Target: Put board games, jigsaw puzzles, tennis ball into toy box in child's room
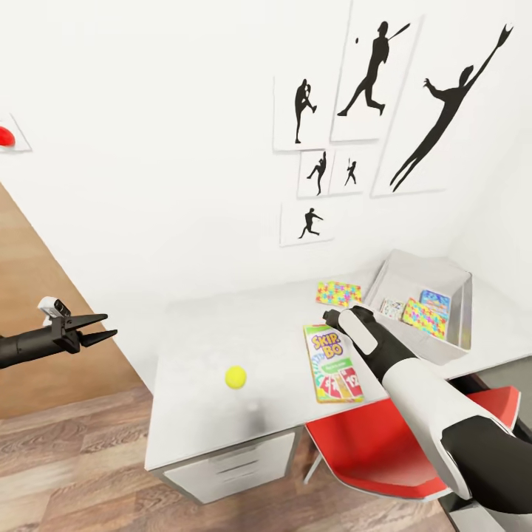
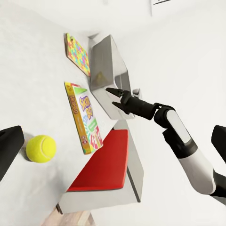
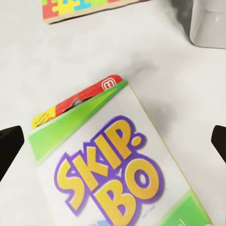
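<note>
The table (image 1: 207,347) holds the tennis ball (image 1: 236,377), a SKIP BO board game (image 1: 332,363) and one jigsaw puzzle (image 1: 338,293). At its right end stands the toy box (image 1: 458,295), with another jigsaw puzzle (image 1: 425,316) and two board games (image 1: 434,301) inside. My right gripper (image 1: 330,318) hovers open just above the SKIP BO box's far end (image 3: 117,169), its fingertips (image 3: 9,146) spread wide. My left gripper (image 1: 111,326) is open over the floor, left of the table, facing the ball (image 2: 41,148). The bed is out of view.
A red chair (image 1: 384,443) is tucked under the table's right half, beneath my right arm. White drawers (image 1: 236,465) sit under the near left corner. The wall with silhouette prints (image 1: 369,74) rises right behind the table. Wood floor (image 1: 74,458) lies to the left.
</note>
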{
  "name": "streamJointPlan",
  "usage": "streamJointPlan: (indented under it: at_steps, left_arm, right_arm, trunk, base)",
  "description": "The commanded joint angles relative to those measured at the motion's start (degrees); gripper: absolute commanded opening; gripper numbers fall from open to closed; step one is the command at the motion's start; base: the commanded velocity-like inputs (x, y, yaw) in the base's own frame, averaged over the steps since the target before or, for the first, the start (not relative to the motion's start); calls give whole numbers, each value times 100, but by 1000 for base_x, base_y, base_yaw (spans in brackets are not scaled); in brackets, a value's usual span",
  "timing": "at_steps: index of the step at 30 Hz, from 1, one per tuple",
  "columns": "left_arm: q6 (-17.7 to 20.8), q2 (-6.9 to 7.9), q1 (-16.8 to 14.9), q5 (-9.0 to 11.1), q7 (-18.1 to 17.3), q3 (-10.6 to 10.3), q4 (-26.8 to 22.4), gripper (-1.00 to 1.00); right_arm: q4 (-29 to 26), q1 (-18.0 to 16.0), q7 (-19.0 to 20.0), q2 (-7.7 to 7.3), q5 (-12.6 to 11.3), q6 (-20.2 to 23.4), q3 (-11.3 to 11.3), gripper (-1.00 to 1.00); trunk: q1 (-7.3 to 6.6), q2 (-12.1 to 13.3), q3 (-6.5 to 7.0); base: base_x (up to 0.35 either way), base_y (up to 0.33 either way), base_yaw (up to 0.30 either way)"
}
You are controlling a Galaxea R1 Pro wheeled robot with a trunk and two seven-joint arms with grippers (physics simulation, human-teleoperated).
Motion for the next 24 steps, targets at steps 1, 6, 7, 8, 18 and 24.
streamJointPlan:
  at_steps: [1,6,7,8,18,24]
  left_arm:
    - [61,2,-5,1,-24,-7,1,100]
    - [61,2,-5,-2,-24,-7,1,100]
    - [61,2,-5,-2,-24,-7,1,100]
    - [61,2,-5,-2,-24,-7,1,100]
    - [60,2,-5,-1,-24,-7,1,100]
    - [61,2,-5,-3,-24,-7,1,100]
  right_arm:
    - [-9,-7,-42,-10,-34,21,42,100]
    - [-9,-7,-42,-21,-35,21,45,100]
    - [-9,-7,-42,-20,-36,21,46,100]
    - [-9,-7,-42,-19,-36,21,49,100]
    - [-11,-7,-42,-15,-34,21,53,100]
    - [-14,-7,-42,-13,-34,21,53,100]
  trunk:
    - [4,-11,-11]
    - [4,-11,-11]
    - [4,-11,-11]
    - [4,-11,-11]
    - [4,-11,-11]
    - [4,-11,-11]
  base:
    - [77,100,-7]
    - [29,38,-94]
    - [10,13,-92]
    - [7,9,-59]
    - [78,77,-14]
    - [136,85,-1]
